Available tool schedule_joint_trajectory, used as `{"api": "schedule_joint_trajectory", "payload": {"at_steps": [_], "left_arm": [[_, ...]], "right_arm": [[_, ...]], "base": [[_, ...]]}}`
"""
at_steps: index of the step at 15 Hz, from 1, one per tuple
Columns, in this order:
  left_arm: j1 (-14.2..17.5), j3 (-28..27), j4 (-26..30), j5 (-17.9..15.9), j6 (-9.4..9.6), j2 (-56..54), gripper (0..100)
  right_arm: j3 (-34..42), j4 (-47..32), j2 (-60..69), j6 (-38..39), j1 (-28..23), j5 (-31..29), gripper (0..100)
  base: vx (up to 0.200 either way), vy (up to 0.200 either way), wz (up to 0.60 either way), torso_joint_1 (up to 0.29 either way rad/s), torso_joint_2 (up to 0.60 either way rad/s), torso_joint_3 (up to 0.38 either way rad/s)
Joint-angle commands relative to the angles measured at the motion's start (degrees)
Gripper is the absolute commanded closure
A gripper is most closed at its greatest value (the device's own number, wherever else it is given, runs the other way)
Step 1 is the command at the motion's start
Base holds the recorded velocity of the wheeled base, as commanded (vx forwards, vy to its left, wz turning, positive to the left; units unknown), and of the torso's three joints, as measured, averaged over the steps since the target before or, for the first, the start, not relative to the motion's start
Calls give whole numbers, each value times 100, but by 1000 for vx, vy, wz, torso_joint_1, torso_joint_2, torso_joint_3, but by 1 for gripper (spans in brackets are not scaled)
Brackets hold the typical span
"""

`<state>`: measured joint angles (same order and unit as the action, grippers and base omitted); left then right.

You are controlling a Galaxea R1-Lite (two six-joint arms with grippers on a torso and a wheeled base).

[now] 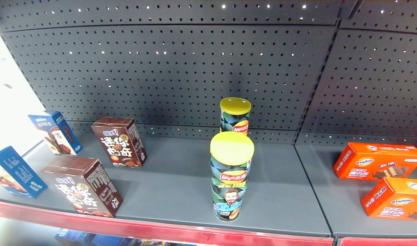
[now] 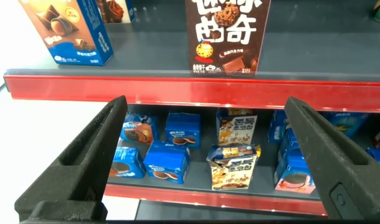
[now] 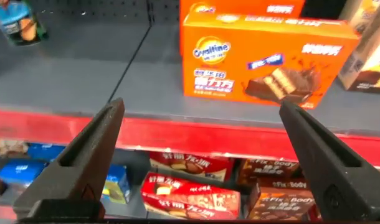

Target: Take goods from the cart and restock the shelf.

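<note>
Yellow-lidded chip can (image 1: 231,177) (twin (image 1: 235,116) just behind) upright on grey shelf (image 1: 174,184)

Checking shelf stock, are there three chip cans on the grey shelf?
No, just two: the front chip can and the rear chip can stand on the shelf.

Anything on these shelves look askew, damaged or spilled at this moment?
On the lower shelf, one cream pack leans with a crumpled-looking top, among blue boxes lying at mixed angles. Nothing looks spilled.
</note>
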<state>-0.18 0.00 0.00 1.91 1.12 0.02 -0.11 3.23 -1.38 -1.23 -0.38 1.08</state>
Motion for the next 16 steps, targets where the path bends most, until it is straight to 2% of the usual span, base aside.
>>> {"api": "schedule_joint_trajectory", "payload": {"at_steps": [1,4,6,7,9,10,11,12,14,15,16], "left_arm": [[1,0,0,2,2,-2,0],[1,0,0,2,2,-2,0],[1,0,9,-191,64,-2,0],[-8,-9,18,-481,125,-2,0],[-8,0,0,-666,459,-2,0],[-8,-105,-123,-780,529,-2,0],[-17,-642,-114,-859,538,68,0],[-8,-888,105,-877,547,367,0],[-34,-1028,413,-982,573,437,0],[-70,-1090,483,-1185,591,463,0],[-140,-1292,598,-2274,688,666,0]], "right_arm": [[2,20,138,-26,47,23,0],[2,11,138,-369,47,111,0],[11,11,138,-413,47,533,0],[11,11,138,-527,47,445,0],[2,-7,138,-554,47,463,0],[-24,-51,138,-545,47,472,0],[-33,-86,138,-536,47,401,0],[-24,-68,138,-527,47,375,0],[-15,-59,138,-562,47,392,0],[-15,-51,138,-580,47,392,0],[-15,-42,138,-677,47,428,0]], "base": [[0,0,0,0,0,0],[0,0,0,0,0,0],[0,0,0,0,0,0],[0,0,0,0,0,0],[0,0,0,0,0,0],[0,0,0,0,0,0],[0,0,0,0,0,0],[0,0,0,0,0,0],[0,0,0,0,0,0],[0,0,0,0,0,0],[0,0,0,0,0,0]]}}
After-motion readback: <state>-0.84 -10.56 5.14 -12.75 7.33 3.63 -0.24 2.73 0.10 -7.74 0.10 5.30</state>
